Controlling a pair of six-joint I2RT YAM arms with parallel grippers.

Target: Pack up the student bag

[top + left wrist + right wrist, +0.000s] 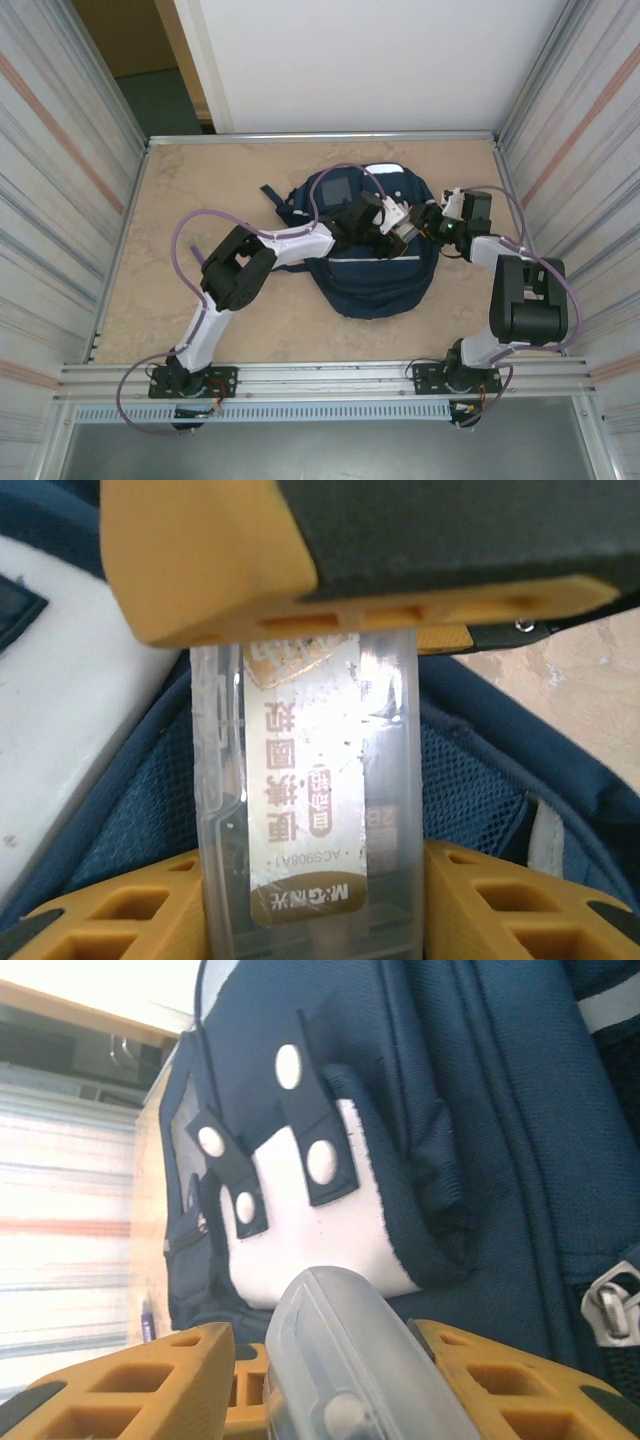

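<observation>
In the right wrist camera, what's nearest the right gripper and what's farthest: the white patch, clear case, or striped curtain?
1. clear case, between the fingers of the right gripper.
2. white patch, on the student bag just ahead.
3. striped curtain, far off at the left.

Softly lit from above, shadows faint. Glare across the clear plastic case [310,810]; blurred where nearest the lens.

I see clear plastic box [225,780], gold label [310,820] with writing stuck on it. Tan table [170,180] under everything. Striped curtains left and right. White wall [380,60] at back.
</observation>
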